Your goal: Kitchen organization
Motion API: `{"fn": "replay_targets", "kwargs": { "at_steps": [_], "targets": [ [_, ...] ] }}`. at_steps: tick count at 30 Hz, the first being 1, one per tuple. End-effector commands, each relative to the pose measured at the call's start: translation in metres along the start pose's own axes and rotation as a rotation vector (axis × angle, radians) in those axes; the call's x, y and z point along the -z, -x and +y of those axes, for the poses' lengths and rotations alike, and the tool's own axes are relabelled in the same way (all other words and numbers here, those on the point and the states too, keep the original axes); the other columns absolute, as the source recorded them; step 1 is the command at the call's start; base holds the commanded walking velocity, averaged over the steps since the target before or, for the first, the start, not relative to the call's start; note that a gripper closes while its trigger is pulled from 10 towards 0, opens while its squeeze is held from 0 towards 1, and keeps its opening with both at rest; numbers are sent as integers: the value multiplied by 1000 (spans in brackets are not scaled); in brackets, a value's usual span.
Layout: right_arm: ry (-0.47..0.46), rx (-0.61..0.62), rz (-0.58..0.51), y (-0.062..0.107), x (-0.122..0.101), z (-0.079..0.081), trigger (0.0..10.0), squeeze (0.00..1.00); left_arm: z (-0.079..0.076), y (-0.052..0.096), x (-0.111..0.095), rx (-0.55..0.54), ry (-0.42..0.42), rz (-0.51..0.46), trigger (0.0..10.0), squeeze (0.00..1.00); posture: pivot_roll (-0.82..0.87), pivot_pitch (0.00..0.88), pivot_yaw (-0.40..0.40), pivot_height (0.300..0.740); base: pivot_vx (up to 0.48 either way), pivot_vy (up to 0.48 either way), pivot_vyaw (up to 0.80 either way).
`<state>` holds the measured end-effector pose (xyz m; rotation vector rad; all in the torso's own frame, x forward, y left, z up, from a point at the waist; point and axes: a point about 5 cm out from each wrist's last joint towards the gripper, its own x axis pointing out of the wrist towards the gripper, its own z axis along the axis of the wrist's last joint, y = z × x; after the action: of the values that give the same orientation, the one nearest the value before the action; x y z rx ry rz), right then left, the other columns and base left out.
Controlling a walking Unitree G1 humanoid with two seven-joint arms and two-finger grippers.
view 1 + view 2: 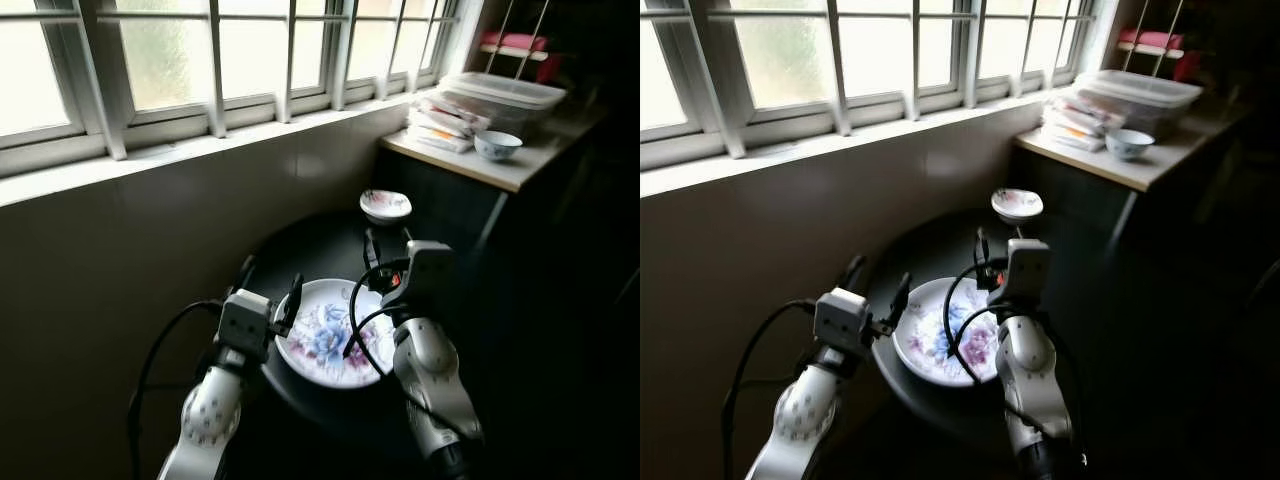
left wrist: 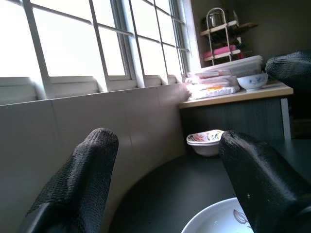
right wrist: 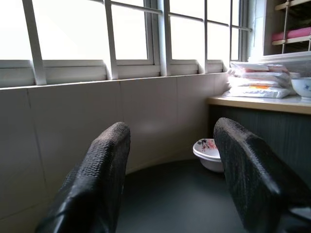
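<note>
- Floral plate (image 1: 325, 345) lies flat on the round black table (image 1: 310, 245), at the edge nearest me, between my two arms.
- My left gripper (image 1: 268, 290) hovers at the plate's left rim, fingers spread apart with nothing between them (the wrist camera shows the white rim just beneath one finger (image 2: 257, 184)).
- My right gripper (image 1: 385, 250) sits above the plate's far right edge, its fingers likewise parted and grasping nothing; one finger (image 3: 97, 179) frames the tiled wall ahead.
- I see a small floral bowl (image 1: 385, 206) resting farther back on the same table, well apart from the plate.
- Beyond it a counter (image 1: 500, 165) carries a blue-patterned bowl (image 1: 497, 145), a pile of flat packets (image 1: 440, 125) and a clear lidded container (image 1: 505, 95).
- A long barred window (image 1: 220, 60) runs above the tiled wall on my left.
</note>
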<state>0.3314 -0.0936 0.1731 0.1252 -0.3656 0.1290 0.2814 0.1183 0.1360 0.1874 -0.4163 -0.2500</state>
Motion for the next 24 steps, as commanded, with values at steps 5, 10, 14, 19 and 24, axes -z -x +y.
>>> {"fn": "replay_targets", "kwargs": {
  "at_steps": [5, 10, 14, 19, 24],
  "targets": [
    [54, -6, 74, -2, 8, -2, 10000, 0, -3, -2, -1, 8, 3, -3, 10000, 0, 57, 0, -39, 740, 0, 0, -320],
    [3, 23, 174, -2, 20, -5, 10000, 0, -4, -3, -1, 9, 4, -1, 10000, 0, 59, 0, -42, 740, 0, 0, 0],
    [-35, 57, 273, -3, 33, -12, 10000, 0, -3, -3, 0, 4, 0, 1, 10000, 0, 63, 0, -44, 740, 0, 0, 0],
    [7, 167, 321, -5, 37, -29, 10000, 0, -2, -2, 0, 1, -2, 5, 10000, 0, 65, 0, -48, 740, 0, 0, 0],
    [58, 260, 438, 2, 51, -45, 10000, 0, -2, -2, 1, 1, -4, 10, 10000, 0, 66, 0, -48, 740, 0, 0, 0]
  ]
}}
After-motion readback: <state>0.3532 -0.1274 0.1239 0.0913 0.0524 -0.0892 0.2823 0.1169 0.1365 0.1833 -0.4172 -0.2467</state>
